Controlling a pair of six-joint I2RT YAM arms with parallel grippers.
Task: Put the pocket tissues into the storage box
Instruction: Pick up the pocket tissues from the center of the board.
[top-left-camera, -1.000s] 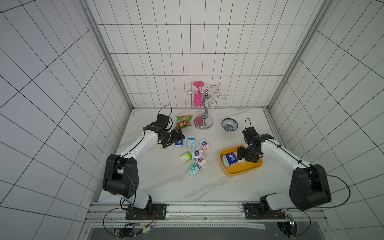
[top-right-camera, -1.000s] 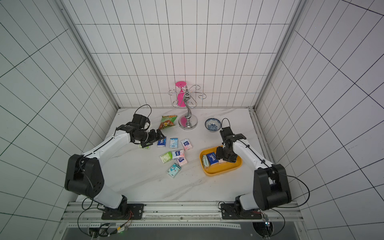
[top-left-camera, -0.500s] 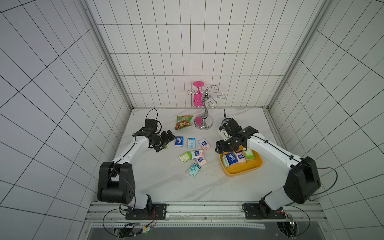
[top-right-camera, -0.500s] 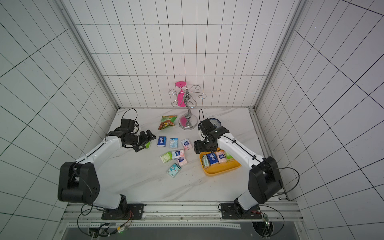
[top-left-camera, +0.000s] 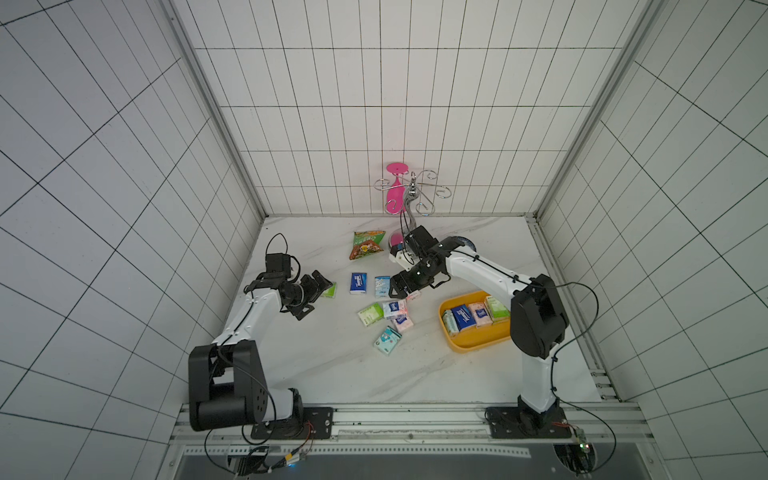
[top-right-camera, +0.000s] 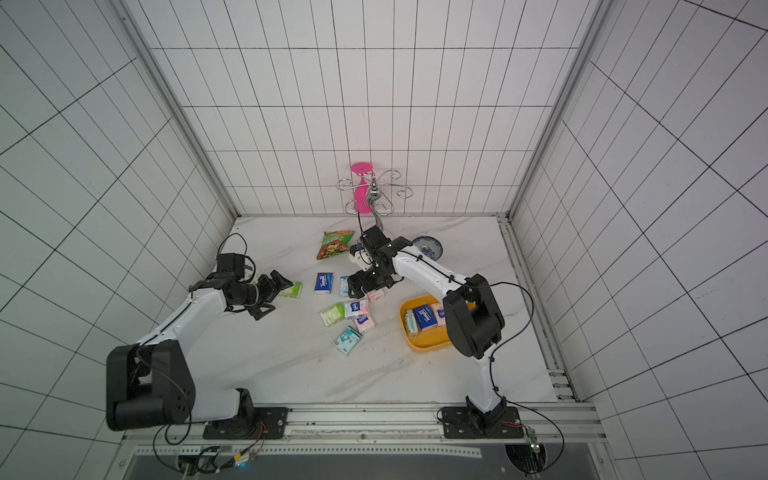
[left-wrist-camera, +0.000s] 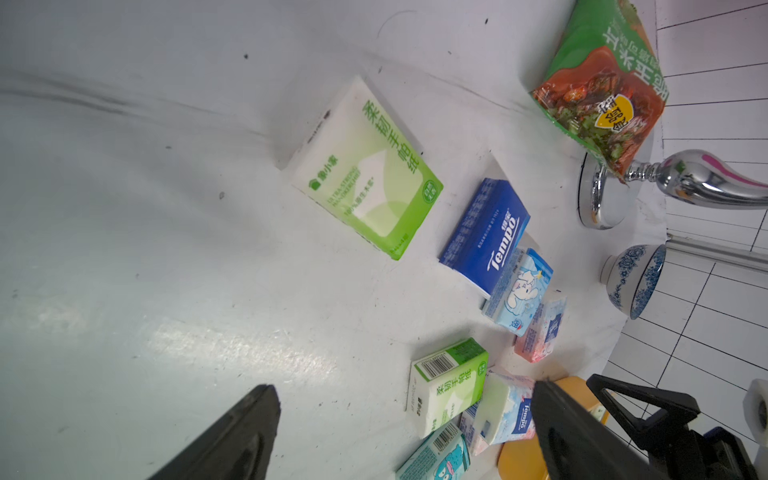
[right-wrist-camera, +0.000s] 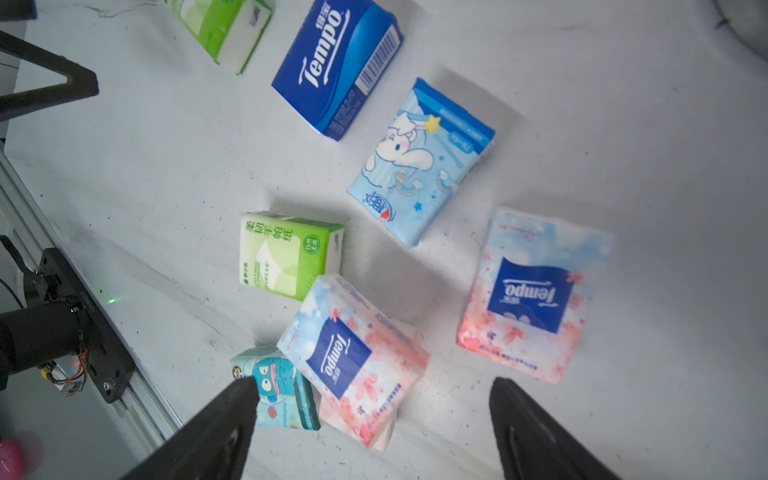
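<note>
Arms extended, left gripper (top-left-camera: 315, 294) and right gripper (top-left-camera: 395, 287) both gape wide.

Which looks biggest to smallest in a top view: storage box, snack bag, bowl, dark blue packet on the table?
1. storage box, even partly covered
2. snack bag
3. bowl, edge hidden, so its gap to the bag is unsure
4. dark blue packet

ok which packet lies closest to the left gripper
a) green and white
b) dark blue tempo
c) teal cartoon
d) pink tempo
a: in a top view the green and white packet lies on the table just off the open left gripper, and the dark blue packet lies farther on.
</note>
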